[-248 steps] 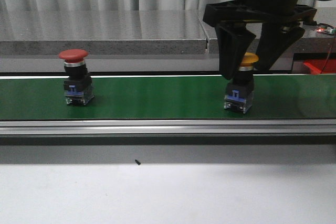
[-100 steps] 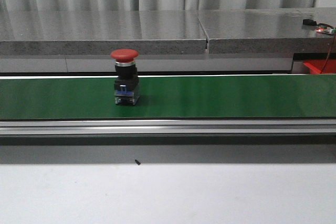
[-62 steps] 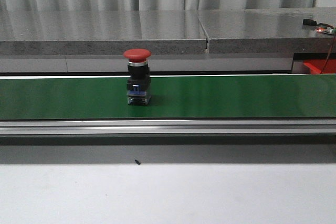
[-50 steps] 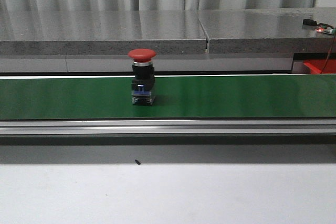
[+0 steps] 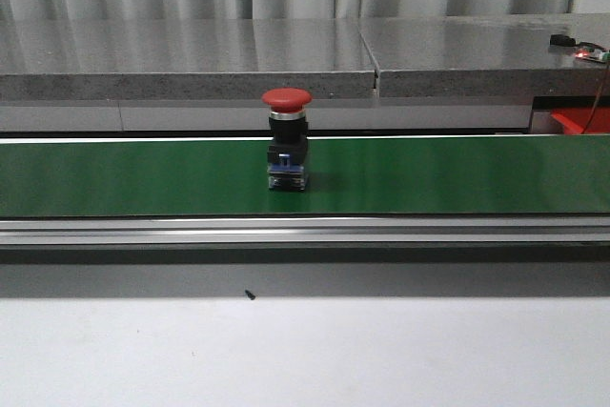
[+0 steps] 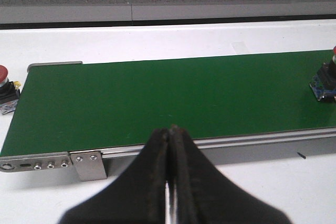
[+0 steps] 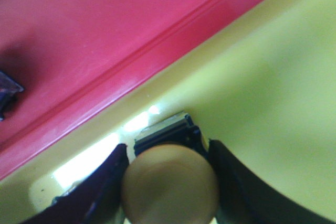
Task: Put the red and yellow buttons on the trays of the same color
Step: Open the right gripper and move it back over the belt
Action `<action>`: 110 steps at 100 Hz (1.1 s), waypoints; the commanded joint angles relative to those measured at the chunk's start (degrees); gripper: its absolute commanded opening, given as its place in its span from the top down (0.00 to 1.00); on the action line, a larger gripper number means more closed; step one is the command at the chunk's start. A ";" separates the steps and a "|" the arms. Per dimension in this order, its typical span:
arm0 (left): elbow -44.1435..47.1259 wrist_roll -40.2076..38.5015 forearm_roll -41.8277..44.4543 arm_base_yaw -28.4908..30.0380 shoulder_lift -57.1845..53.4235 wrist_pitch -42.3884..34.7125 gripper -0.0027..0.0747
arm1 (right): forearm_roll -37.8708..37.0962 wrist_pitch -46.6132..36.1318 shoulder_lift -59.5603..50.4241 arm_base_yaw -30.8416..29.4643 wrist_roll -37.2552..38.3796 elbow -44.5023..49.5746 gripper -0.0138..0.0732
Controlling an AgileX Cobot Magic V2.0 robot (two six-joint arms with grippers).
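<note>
A red button (image 5: 287,141) stands upright on the green belt (image 5: 457,173), left of centre; the left wrist view catches it at the picture's right edge. Another red button (image 6: 5,83) sits just off the belt's left end. My left gripper (image 6: 169,129) hangs shut and empty in front of the belt's near rail. The yellow button (image 7: 170,182) sits between the fingers of my right gripper (image 7: 168,148), which is shut on it, low over the yellow tray (image 7: 273,77). The red tray (image 7: 79,30) lies right beside the yellow one. Neither gripper shows in the front view.
A corner of the red tray (image 5: 578,120) peeks in at the belt's right end. A grey stone ledge (image 5: 191,54) runs behind the belt. A dark object (image 7: 6,94) lies in the red tray. An aluminium rail (image 5: 305,229) edges the belt's front.
The red button has ridden the belt to the right. The right gripper, earlier around the yellow button on the belt, has left the front view with it.
</note>
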 commanded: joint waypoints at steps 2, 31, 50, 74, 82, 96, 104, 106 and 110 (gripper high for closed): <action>-1.58 -0.41 -0.20 -0.52 0.17 -4.43 0.99 | 0.46 -2.63 -1.46 -0.47 -0.01 -1.89 0.64; -1.58 -0.41 -0.20 -0.52 0.17 -4.43 0.99 | 0.46 -4.37 -2.02 -0.47 -0.01 -1.89 0.15; -1.58 -0.41 -0.20 -0.52 0.17 -4.43 0.99 | -0.89 -4.69 -4.78 -0.47 -0.01 -1.89 0.18; -1.58 -0.41 -0.20 -0.52 0.17 -4.43 0.99 | -1.84 -4.24 -12.08 -0.19 -0.01 -1.89 0.19; -1.58 -0.41 -0.20 -0.52 0.17 -4.43 0.99 | -1.84 -2.96 -14.46 0.93 -0.06 -1.89 0.19; -1.58 -0.41 -0.20 -0.52 0.17 -4.43 0.99 | -2.80 -0.31 -18.02 4.61 -0.06 -1.89 0.19; -1.58 -0.41 -0.20 -0.52 0.17 -4.43 0.99 | -3.19 2.02 -19.72 6.99 -0.40 -1.89 0.19; -1.58 -0.41 -0.20 -0.52 0.17 -4.43 0.99 | -3.19 2.55 -19.94 7.44 -0.41 -1.89 0.19; -1.58 -0.41 -0.20 -0.52 0.17 -4.43 0.99 | -3.19 4.10 -20.56 8.95 -0.53 -1.89 0.19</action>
